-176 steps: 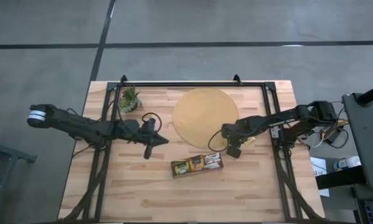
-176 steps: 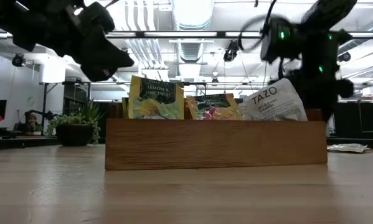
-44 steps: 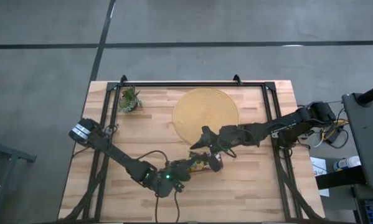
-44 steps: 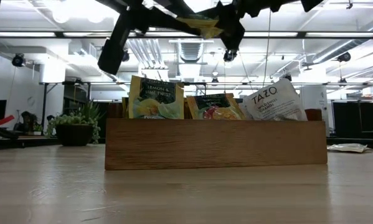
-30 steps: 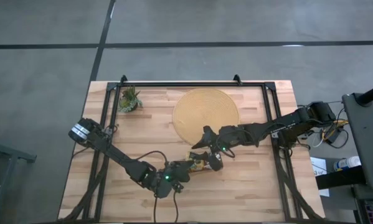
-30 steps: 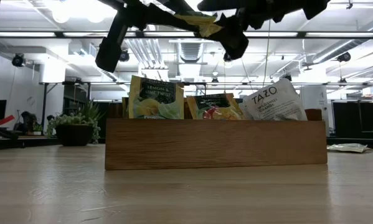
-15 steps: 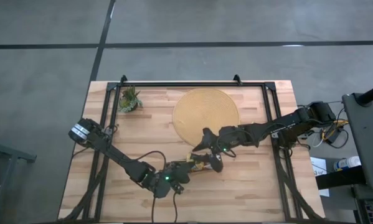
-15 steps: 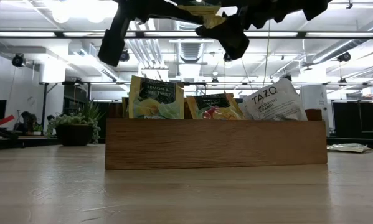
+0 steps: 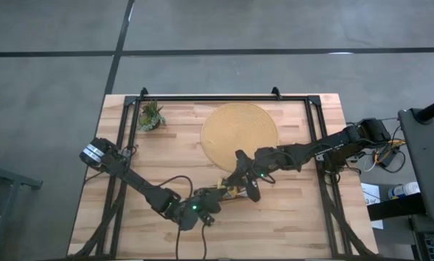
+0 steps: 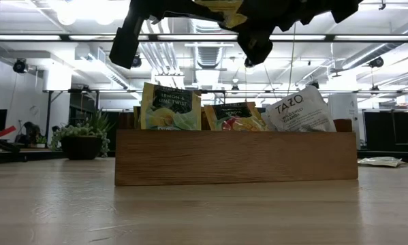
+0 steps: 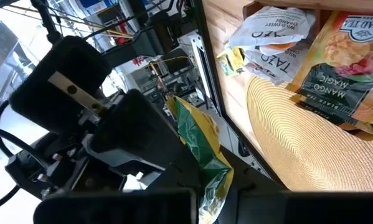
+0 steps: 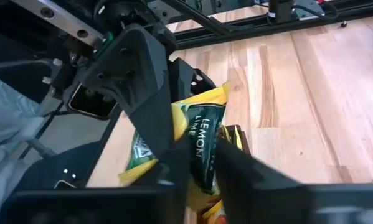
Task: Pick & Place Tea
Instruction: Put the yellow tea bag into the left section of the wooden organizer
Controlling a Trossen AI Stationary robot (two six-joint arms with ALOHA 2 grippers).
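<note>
A yellow-and-green tea sachet (image 12: 202, 146) hangs in the air above the brown wooden tray (image 10: 234, 158), between both grippers. My left gripper (image 9: 218, 194) reaches it from the near left and is shut on it. My right gripper (image 9: 238, 183) comes from the right and is closing on the same sachet. In the low view the sachet (image 10: 221, 8) shows at the top edge. More sachets stand upright in the tray: a lemon one (image 10: 169, 105), a mango one (image 10: 234, 116) and a white one (image 10: 299, 109). My left gripper pinches one end of the sachet (image 12: 174, 121) between its two fingers, coming nearly level from the table's near left. The sachet is lifted clear of the tray. My right gripper is closing its two fingers on the sachet's opposite end (image 12: 205, 165), slanting slightly down from the table's right. The sachet stands on edge between the two grippers, clear of the tray.
The round straw mat (image 9: 240, 134) lies just beyond the tray toward the far edge. A small green plant (image 9: 151, 116) stands at the far left. A loose sachet (image 10: 379, 162) lies on the table to the right. A black frame (image 9: 224, 98) borders the table.
My right gripper's fingers are closing onto the sachet that my left gripper holds. Both arms have stayed over the tray. In the low view the sachet has risen slightly toward the picture's top.
</note>
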